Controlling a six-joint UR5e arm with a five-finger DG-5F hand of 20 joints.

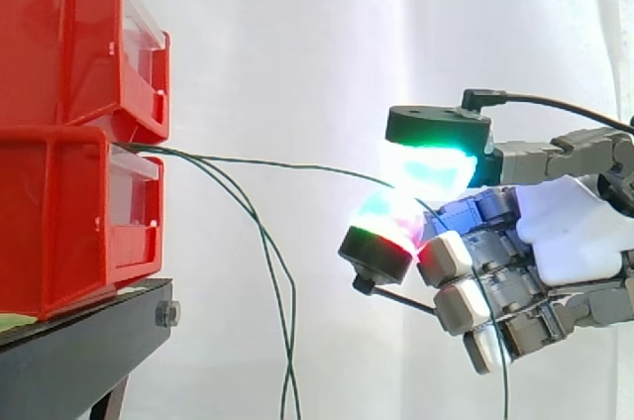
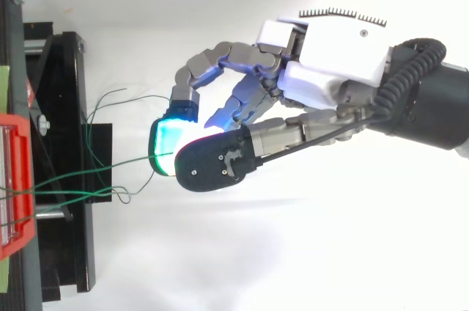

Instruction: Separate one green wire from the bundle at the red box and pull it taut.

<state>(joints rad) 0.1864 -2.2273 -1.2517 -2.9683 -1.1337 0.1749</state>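
Hand (image 1: 565, 222) at the right pinches one green wire (image 1: 297, 164) between two glowing pads, holding it well away from the red box (image 1: 69, 212) at left. It runs nearly straight, apart from the slack wires (image 1: 269, 262) hanging below.

Red bins (image 1: 50, 212) cropped at left, green wire (image 1: 297, 164) — cropped below

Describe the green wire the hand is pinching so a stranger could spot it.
Start at the stacked red boxes at left. From between them, the pinched green wire runs nearly level to the hand, while its neighbours droop downward.
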